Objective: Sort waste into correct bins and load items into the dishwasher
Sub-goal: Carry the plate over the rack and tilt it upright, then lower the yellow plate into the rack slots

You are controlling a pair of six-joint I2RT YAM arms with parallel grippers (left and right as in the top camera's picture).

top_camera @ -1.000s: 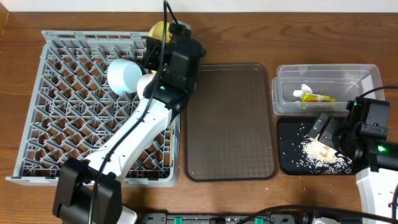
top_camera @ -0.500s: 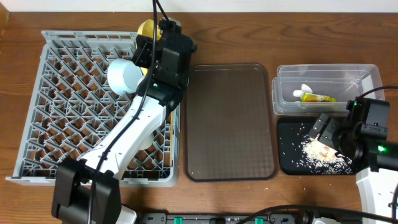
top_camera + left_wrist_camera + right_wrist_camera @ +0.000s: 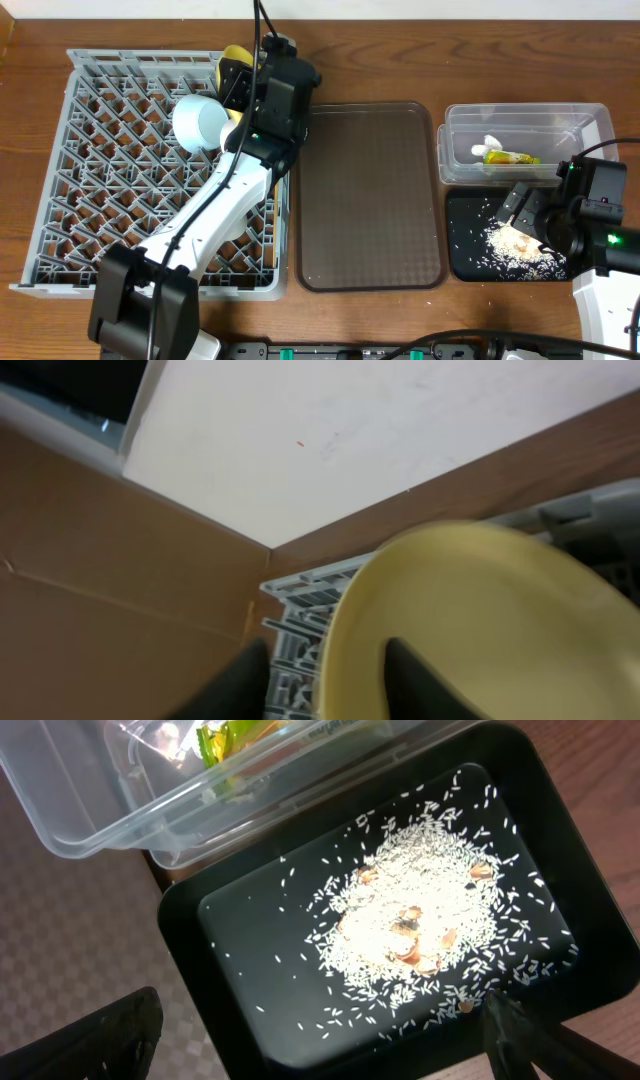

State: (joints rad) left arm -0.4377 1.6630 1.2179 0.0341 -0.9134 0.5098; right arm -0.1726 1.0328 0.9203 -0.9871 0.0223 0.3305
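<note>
My left gripper is at the far edge of the grey dish rack, shut on the rim of the round yellow plate, which it holds on edge. In the left wrist view the plate fills the right side, with its rim between my gripper's fingers and the rack behind. A light blue bowl lies in the rack beside the arm. My right gripper hangs open and empty over the black tray, which holds rice scraps. The white bowl, cup and chopsticks are only partly visible.
The clear tub at the far right holds the yellow-green wrapper and a white paper scrap. The brown serving tray lies between rack and bins. The right wrist view shows the rice, black tray and wrapper.
My left gripper has carried the yellow plate a little left and then lower, toward the rack's far rows. The right arm has not moved.
</note>
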